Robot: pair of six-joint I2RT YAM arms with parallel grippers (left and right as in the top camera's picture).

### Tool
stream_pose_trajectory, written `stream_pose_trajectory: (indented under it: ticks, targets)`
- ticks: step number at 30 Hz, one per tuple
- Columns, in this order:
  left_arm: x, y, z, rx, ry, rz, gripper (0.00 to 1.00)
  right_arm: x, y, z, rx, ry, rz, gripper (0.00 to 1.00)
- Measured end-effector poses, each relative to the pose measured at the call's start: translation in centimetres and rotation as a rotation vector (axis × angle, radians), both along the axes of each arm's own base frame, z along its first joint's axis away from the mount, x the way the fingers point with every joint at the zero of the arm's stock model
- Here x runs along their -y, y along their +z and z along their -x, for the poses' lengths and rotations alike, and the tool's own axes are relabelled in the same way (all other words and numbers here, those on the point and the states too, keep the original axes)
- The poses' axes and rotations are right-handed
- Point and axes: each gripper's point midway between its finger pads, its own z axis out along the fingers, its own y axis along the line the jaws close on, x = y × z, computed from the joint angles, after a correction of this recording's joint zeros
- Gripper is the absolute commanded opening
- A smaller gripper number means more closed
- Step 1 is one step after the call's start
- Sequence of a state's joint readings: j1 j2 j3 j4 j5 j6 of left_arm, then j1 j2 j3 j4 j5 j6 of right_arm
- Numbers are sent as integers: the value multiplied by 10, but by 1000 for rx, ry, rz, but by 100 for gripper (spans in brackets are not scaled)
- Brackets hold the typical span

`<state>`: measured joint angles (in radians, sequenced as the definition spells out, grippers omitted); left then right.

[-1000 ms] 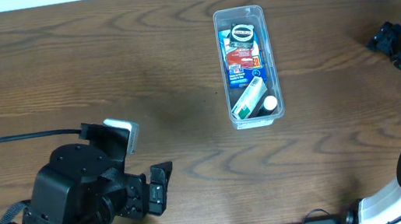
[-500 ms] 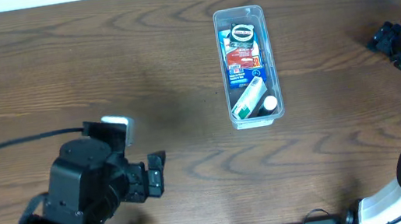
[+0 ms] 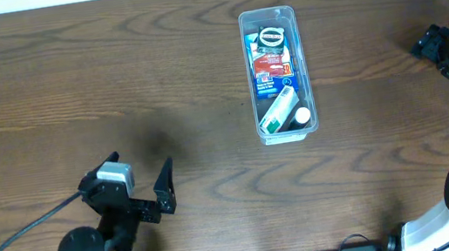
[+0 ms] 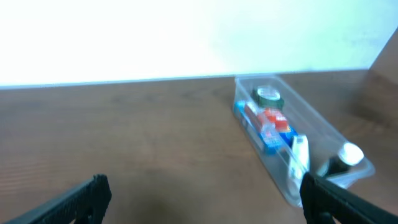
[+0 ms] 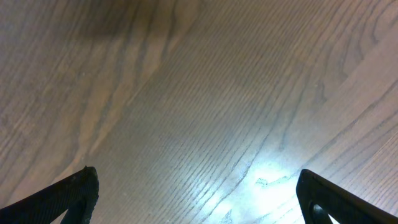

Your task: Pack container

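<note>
The wooden bench [image 3: 111, 71] bears the clear container [image 3: 266, 12], right of centre. It holds several small packets and what looks like a toothpaste tube [image 3: 279, 107]. No loose item shows outside it, so packing seems finished. The left tool [image 4: 202, 190] and right tool [image 5: 198, 186] both gape, empty. Each should park well apart from the container without nudging it.

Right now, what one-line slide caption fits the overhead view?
Clear container holding packaged items on the wooden table; left gripper and right gripper open, empty, both away from it.
</note>
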<state>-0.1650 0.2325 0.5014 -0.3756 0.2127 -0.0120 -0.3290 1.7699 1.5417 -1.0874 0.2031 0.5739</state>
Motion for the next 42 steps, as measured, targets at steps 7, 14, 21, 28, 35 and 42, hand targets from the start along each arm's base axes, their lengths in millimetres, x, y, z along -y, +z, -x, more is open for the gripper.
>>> stream_pose_trajectory:
  ticks: [7, 14, 21, 28, 35, 42]
  targets:
    - [-10, -24, -6, 57, 34, -25, 98, 0, 0, 0, 0, 0, 0, 99]
    - [-25, -21, -7, 146, 96, -27, 98, 0, 0, 0, 0, 0, 0, 99]
    - [-34, -30, -10, 168, 138, -32, 98, 0, 0, 0, 0, 0, 0, 99]
    - [-34, -30, -15, 227, 135, -68, 98, 0, 0, 0, 0, 0, 0, 99]
    - [-35, -55, -26, 261, 136, -76, 98, 0, 0, 0, 0, 0, 0, 99]
    - [-36, -81, -29, 194, 138, -79, 98, 0, 0, 0, 0, 0, 0, 99]
